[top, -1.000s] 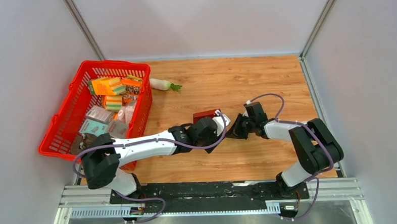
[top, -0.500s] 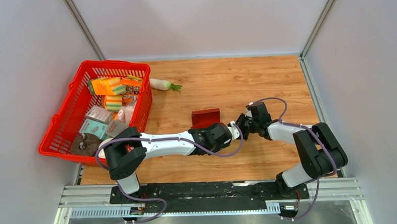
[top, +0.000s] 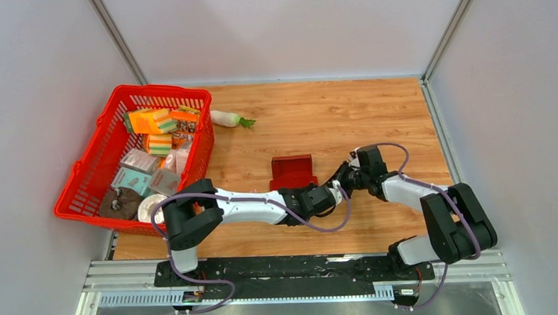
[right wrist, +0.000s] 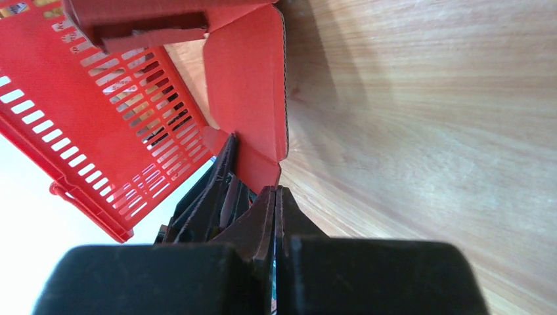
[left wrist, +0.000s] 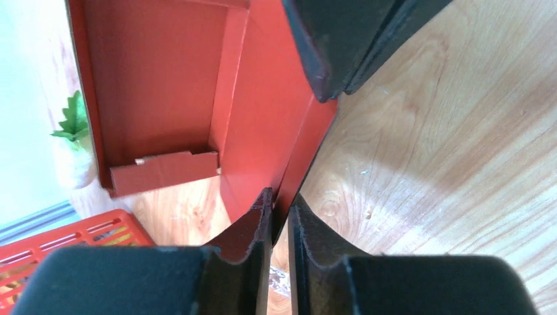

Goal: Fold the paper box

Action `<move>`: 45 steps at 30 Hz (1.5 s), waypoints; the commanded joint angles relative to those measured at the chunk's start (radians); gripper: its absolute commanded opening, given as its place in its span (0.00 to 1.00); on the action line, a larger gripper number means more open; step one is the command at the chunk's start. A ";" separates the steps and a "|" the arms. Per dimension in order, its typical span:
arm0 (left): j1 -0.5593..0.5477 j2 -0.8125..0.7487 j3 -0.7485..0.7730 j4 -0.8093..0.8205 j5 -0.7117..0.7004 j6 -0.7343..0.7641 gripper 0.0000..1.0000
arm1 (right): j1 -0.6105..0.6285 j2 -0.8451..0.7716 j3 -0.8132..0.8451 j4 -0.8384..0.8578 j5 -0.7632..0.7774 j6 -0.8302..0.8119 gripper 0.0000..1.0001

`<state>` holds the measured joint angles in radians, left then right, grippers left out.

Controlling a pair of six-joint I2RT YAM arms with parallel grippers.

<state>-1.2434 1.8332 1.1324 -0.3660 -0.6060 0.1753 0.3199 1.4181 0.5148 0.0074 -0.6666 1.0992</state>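
Left gripper (left wrist: 279,197): My jaws are nipped down to a sliver on the edge of the loose flap (left wrist: 263,131), with cardboard between the pads.
Right gripper (right wrist: 276,190): My fingers are pressed together with the same flap's corner caught at their tips, facing my left tool along the flap.
Why two holds: I judge one end anchors the panel while the other turns it on its crease, so it folds straight, not skewed.
Paper box (top: 292,170): It sits on the table (top: 331,120) to the right of the red basket (top: 159,87), near but not touching. The tray is open side up and its walls are partly raised.
End tab: It is loose inside the tray on the basket side and not yet tucked.
Stage: Folding is midway, I reckon. This flap needs swinging over.
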 commanded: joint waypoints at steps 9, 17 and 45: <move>-0.019 -0.112 0.009 0.003 -0.071 -0.048 0.00 | -0.001 -0.301 0.231 -0.455 0.287 -0.407 0.77; 0.047 -0.233 0.070 -0.128 0.043 -0.382 0.00 | -0.002 -0.495 0.272 -0.600 0.708 -0.539 1.00; 0.509 -0.362 -0.020 -0.031 0.690 -1.701 0.00 | 0.370 -0.470 0.134 -0.328 0.644 -0.719 1.00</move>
<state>-0.7410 1.4982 1.1240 -0.4259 0.0849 -1.3628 0.6216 1.0069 0.6727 -0.4622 -0.0376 0.4477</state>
